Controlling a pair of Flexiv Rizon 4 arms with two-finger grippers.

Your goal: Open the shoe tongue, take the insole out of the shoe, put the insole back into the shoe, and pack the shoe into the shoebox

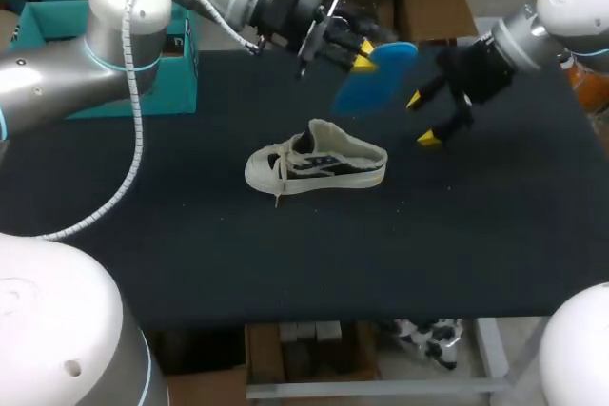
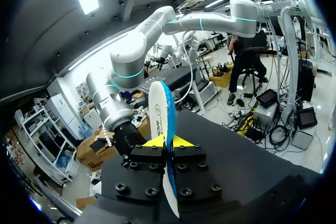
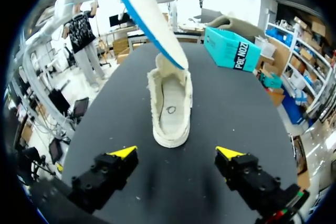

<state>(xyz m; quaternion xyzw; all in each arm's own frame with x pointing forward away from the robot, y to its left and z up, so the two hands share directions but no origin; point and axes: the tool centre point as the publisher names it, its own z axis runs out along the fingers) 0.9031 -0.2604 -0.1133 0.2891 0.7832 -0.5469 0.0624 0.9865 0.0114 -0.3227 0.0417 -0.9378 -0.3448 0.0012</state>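
The left pincer [image 2: 169, 142] is clamping the insole [image 2: 159, 111] edge-on, its two yellow tips pressing the flat faces from both sides with almost no gap between them. The insole is standing up out of the grip, white on one face and blue on the other, and a shorter part is sticking out behind the fingers. It is hanging in the air above the desk [image 1: 476, 235], beyond the shoe [image 3: 169, 106] and apart from it.

The right pincer [image 3: 176, 153] is gaping wide and gripping nothing. It is hovering low over the desk just short of the shoe, pointing along its length.

The shoe is sitting on its sole near the middle of the desk, opening upward, with the bare inner floor showing. The teal shoebox [image 3: 231, 48] is standing at the far left of the desk, well apart from the shoe.

The insole is looking thin, light and bendy, so it is likely flopping or curling wherever it is unsupported. A hold on the flat faces near one end is probably suiting it best, leaving the long free end to feed into the opening. The shoe is appearing soft and light, and it is probably sliding or tipping if pushed, so the free pincer is best steadying it at the heel rim.
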